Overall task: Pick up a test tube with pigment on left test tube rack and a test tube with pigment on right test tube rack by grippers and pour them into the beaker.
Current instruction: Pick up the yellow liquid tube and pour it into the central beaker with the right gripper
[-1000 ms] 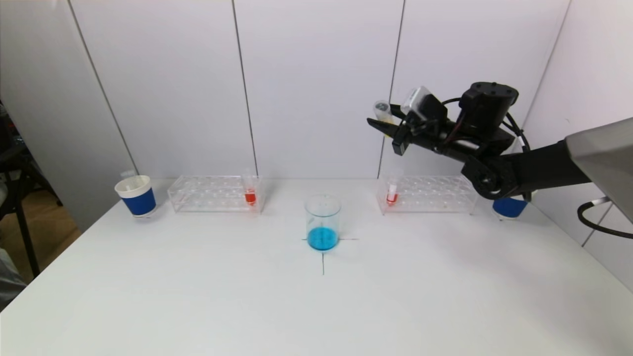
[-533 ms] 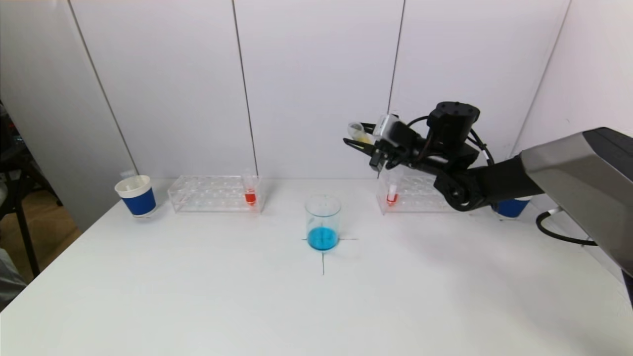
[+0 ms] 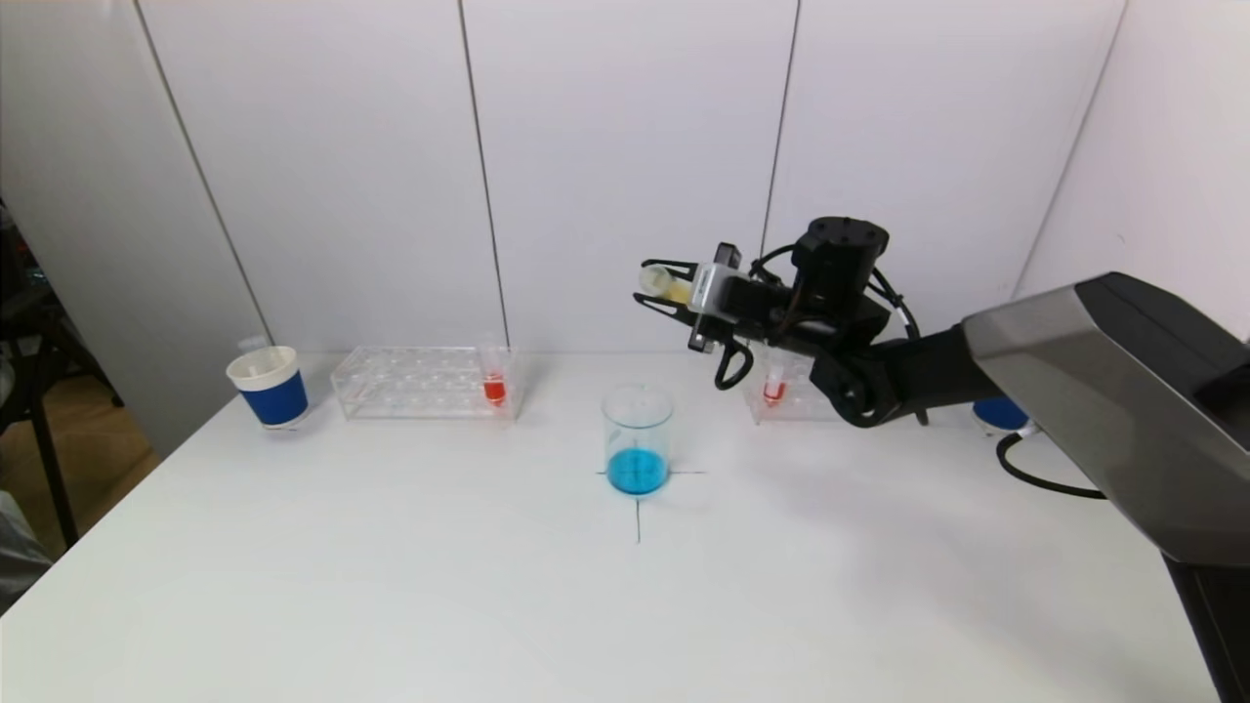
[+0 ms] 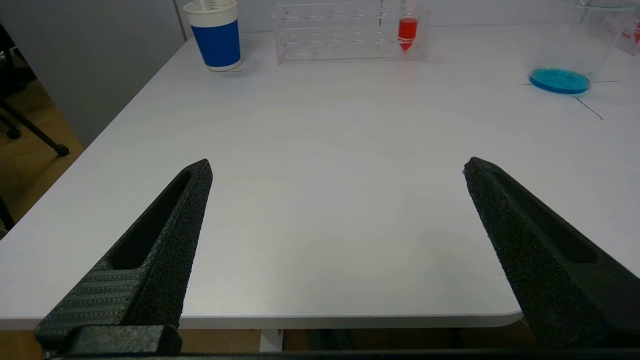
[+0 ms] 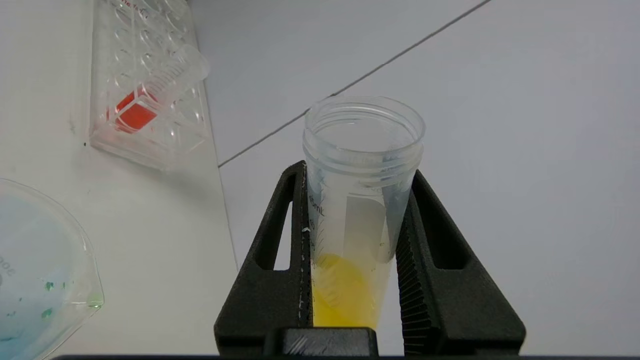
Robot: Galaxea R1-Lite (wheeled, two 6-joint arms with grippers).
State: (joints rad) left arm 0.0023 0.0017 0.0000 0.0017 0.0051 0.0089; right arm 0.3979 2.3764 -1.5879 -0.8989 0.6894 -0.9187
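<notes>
The right gripper clamps a yellow-pigment test tube, tipped above the beaker for pouring (left gripper waits, spread wide).

Open surface stretches across the near side, with room for a claw to pass. The beaker stands alone mid-surface. Along the far wall, the left rack, right rack and blue cup block the way.

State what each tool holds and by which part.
Right tool grips the test tube of yellow pigment by its mid-body, below the open mouth, above the beaker. Left tool is open, holding nothing.
</notes>
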